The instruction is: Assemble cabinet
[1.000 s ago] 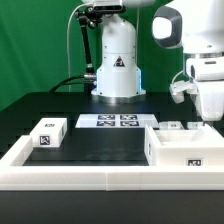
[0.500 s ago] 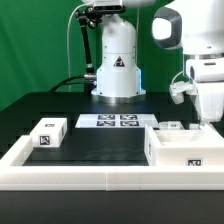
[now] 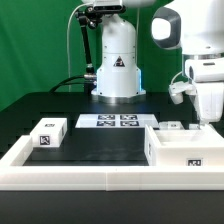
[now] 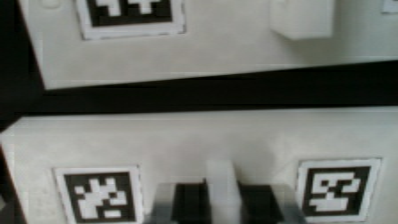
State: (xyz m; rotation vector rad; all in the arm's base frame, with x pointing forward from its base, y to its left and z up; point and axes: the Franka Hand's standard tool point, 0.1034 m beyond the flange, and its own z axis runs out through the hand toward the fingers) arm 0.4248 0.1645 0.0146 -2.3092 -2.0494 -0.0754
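Note:
The white cabinet shell (image 3: 185, 148) lies at the front on the exterior view's right. A small white tagged block (image 3: 48, 133) sits at the front on the exterior view's left. More small white tagged parts (image 3: 172, 126) lie just behind the shell. My gripper (image 3: 210, 120) hangs low behind the shell's far right corner. In the wrist view my gripper (image 4: 222, 203) has its dark fingers (image 4: 183, 203) close together. They pinch a thin white ridge of a white cabinet part (image 4: 214, 140), which carries a tag on each side. A second tagged white part (image 4: 196, 45) lies beyond it.
The marker board (image 3: 108, 121) lies in the middle in front of the robot base (image 3: 116, 70). A low white rim (image 3: 70, 170) frames the front and sides of the black table.
The hand sank slightly over the first half second. Since then the gripper has closed.

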